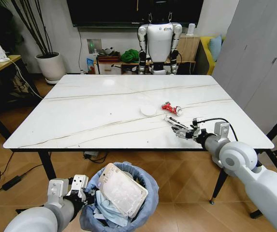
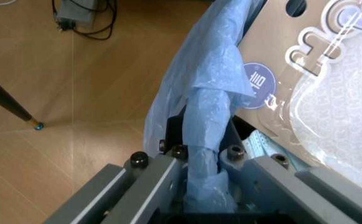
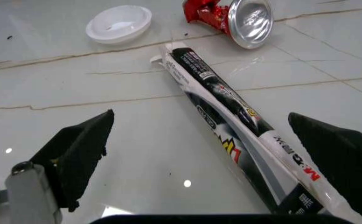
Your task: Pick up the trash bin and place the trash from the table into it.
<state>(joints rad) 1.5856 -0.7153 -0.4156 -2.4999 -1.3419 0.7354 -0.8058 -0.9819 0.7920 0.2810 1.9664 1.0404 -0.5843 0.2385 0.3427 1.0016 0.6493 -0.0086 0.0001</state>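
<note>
The right gripper (image 3: 212, 163), fingers spread wide, straddled the long black-white packet (image 3: 231, 116) on the table (image 1: 80, 111), its long axis slanting away to the left from near the right finger, while the left gripper (image 2: 199, 186) clamped the trash bin's (image 1: 148, 203) rim below.

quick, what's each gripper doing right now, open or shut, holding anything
Left gripper: shut on the rim of the trash bin, below the table's near edge.
Right gripper: open, holding nothing, straddling the long black-white packet on the table.
</note>
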